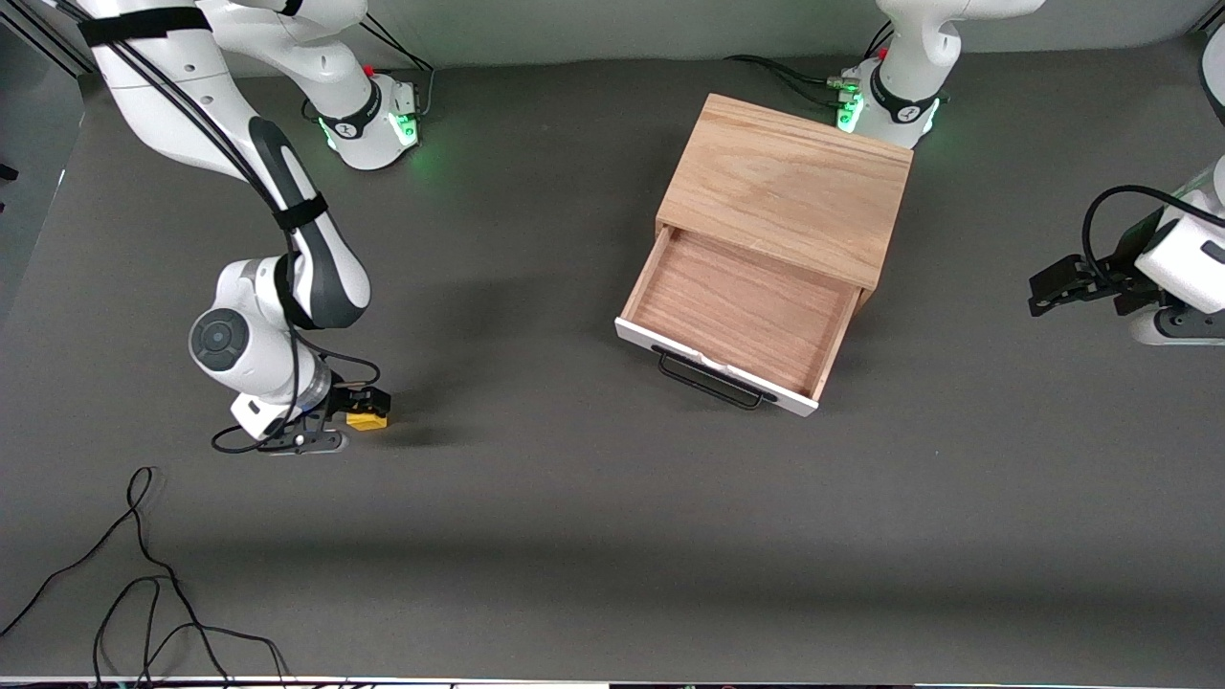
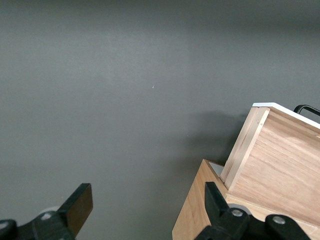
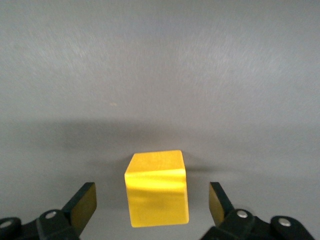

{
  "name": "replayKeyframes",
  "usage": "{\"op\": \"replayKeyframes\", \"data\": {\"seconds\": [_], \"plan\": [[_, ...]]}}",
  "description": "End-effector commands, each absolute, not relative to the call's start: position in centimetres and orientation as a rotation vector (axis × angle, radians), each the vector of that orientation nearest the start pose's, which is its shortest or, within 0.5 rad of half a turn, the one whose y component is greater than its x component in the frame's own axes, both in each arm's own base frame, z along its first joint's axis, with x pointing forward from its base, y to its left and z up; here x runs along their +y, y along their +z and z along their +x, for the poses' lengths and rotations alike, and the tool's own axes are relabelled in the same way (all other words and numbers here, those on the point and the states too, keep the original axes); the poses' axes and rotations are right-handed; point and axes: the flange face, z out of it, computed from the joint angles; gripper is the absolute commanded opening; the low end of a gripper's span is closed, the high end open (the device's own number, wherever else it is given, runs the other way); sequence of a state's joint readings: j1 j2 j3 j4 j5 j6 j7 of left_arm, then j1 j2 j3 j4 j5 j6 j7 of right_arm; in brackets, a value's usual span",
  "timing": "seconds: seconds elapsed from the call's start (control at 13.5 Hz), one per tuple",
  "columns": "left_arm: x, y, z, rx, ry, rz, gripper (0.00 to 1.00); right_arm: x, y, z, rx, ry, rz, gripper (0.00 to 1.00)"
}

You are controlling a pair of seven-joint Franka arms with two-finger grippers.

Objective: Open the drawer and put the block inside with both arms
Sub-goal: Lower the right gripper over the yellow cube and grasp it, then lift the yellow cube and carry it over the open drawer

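Cables (image 1: 144,584): you have loose black cables lying on the grey table (image 1: 612,536) nearest the front camera, at the right arm's end.
Right gripper (image 1: 368,410): you will find it low at the table, well toward the right arm's end and nearer the front camera than the drawer; its fingers (image 3: 82,206) stand apart, one on each side of the block with a visible gap on both sides (nothing is clamped).
Block (image 1: 367,419): the small yellow cube rests on the table between those spread fingers; in the right wrist view the block (image 3: 157,188) sits centred between them, touching neither. It lies well apart from the drawer.
Drawer (image 1: 742,316): you see it pulled out of the wooden box (image 1: 790,196), its tray bare wood inside, its white front panel (image 1: 713,366) and black wire handle (image 1: 713,381) turned toward the front camera.
Left gripper (image 1: 1062,287): it waits at the left arm's end of the table, well apart from the box; in the left wrist view its fingers (image 2: 77,205) are spread wide with nothing between them, and a corner of the drawer (image 2: 270,155) and box shows beside one finger.
Arm bases: both stand farthest from the front camera (green lights lit on each), the left arm's base (image 1: 885,100) just beside the box.
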State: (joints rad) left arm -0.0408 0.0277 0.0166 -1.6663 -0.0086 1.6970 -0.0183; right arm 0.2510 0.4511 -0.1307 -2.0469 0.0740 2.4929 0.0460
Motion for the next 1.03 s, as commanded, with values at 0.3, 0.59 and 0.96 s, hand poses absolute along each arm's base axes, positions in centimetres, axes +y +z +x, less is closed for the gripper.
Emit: {"op": "replayKeyframes", "data": {"seconds": [0.3, 0.59, 0.96], "plan": [[-1.8, 58.1, 57.1, 0.043, -0.010, -3.143, 1.00, 7.3, 19.0, 58.1, -0.066, -0.045, -3.152, 0.60], [-2.0, 58.5, 56.8, 0.053, 0.010, -3.143, 1.00, 8.0, 21.8, 59.6, -0.048, -0.045, -3.140, 0.25], [-1.8, 59.1, 56.4, 0.108, 0.053, -3.138, 1.00, 12.7, 34.6, 65.4, 0.056, 0.133, -2.990, 0.25]]}}
